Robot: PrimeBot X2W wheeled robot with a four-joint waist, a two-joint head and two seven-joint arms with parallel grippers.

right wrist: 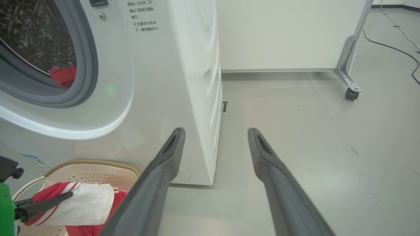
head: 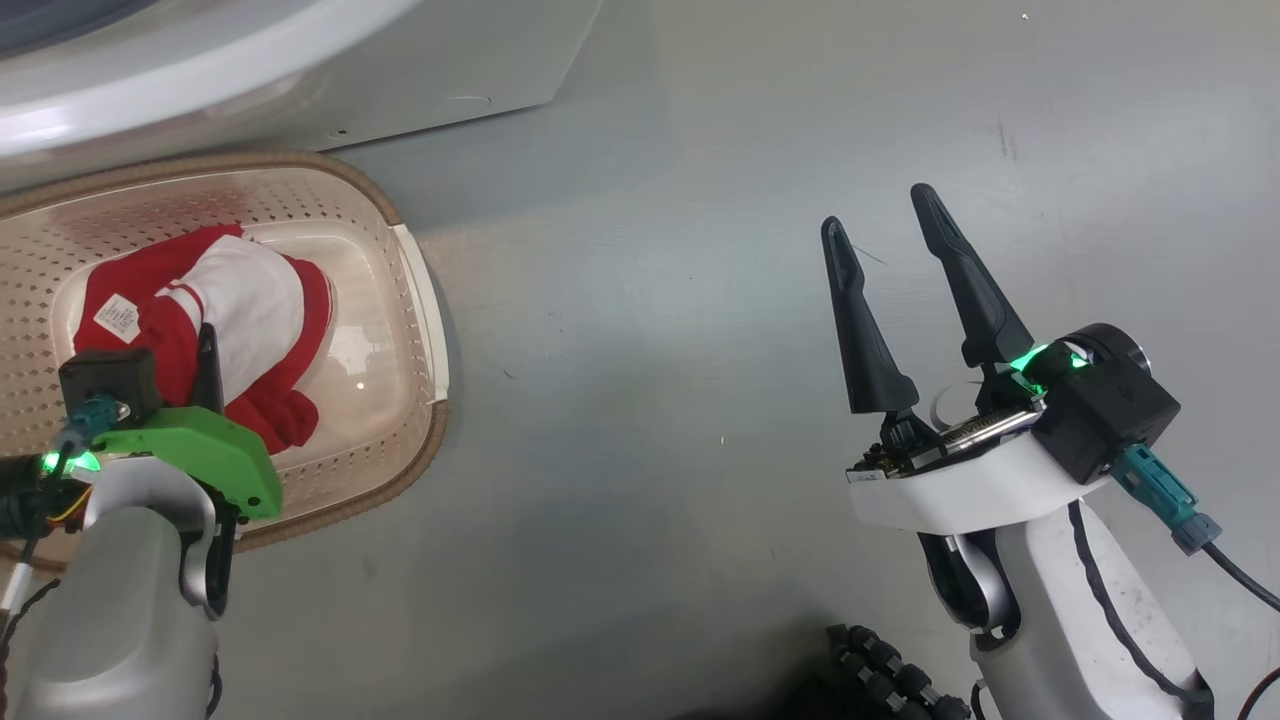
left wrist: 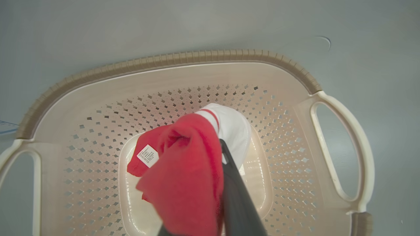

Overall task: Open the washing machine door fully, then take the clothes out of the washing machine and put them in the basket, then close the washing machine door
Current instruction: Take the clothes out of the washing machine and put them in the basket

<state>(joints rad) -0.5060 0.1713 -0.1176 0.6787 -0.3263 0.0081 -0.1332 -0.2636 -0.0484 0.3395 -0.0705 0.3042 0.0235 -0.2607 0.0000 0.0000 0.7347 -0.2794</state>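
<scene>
**Lead:** Down at the basket point(head: 418, 300), set on the grey floor point(head: 700, 300) tight against the foot of the washing machine point(right wrist: 157, 82), the left gripper point(left wrist: 203, 150) reaches in from above, and its fingers are pinched on the clothes point(left wrist: 183, 183).

**Colour:** Clamped, yes. In the left wrist view red fabric bunches up against one dark finger point(left wrist: 238, 196) and hides the other. The bundle's white panel and its small white label point(left wrist: 147, 155) sit over the middle of the basket. Whether the bundle rests on the bottom or hangs just above it cannot be told.

**Lead:** And the right gripper point(head: 877, 210)?

**Colour:** Well apart from the basket, over bare floor, its two long fingers spread wide with nothing between them. The right wrist view looks past them at the machine's front corner.

**Lead:** That same view catches the grey-ringed port point(right wrist: 88, 65), uncovered, with the steel drum point(right wrist: 36, 36) behind it.

**Colour:** And another red garment point(right wrist: 63, 75) lies at the port's lower edge, inside the drum. The basket's brown rim sits just under the machine's white front.
</scene>
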